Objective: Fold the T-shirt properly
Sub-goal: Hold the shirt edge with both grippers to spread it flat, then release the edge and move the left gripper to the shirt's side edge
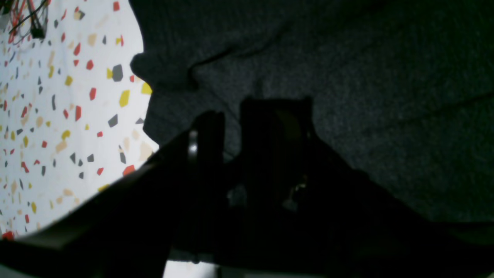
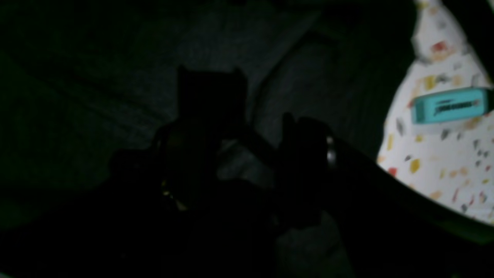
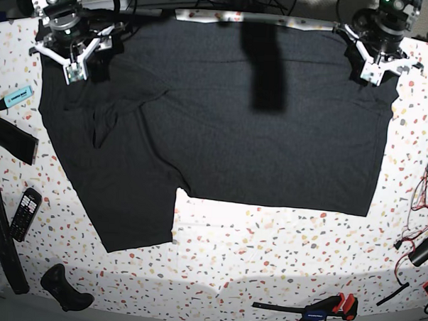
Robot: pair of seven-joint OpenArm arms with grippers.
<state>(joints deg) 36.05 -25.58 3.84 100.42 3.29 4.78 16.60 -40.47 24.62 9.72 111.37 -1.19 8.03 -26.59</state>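
The dark T-shirt [image 3: 257,148] lies spread plain side up over the far half of the speckled table [image 3: 281,242], with one flap reaching toward the front left and a creased fold near its left side. My right gripper [image 3: 71,67] hangs over the shirt's far left corner, jaws apart, and the right wrist view shows it [image 2: 256,100] above dark cloth [image 2: 96,77]. Over the far right corner, my left gripper [image 3: 380,74] stands open. In the left wrist view it [image 1: 241,112] sits just inside the shirt's [image 1: 347,96] edge, nothing gripped.
A teal marker [image 3: 16,97] lies left of the shirt, also in the right wrist view [image 2: 449,106]. A black strap [image 3: 9,139], a black remote [image 3: 25,213] and a dark controller [image 3: 63,285] lie at front left. A clamp [image 3: 321,311] and wires [image 3: 421,205] lie at the right.
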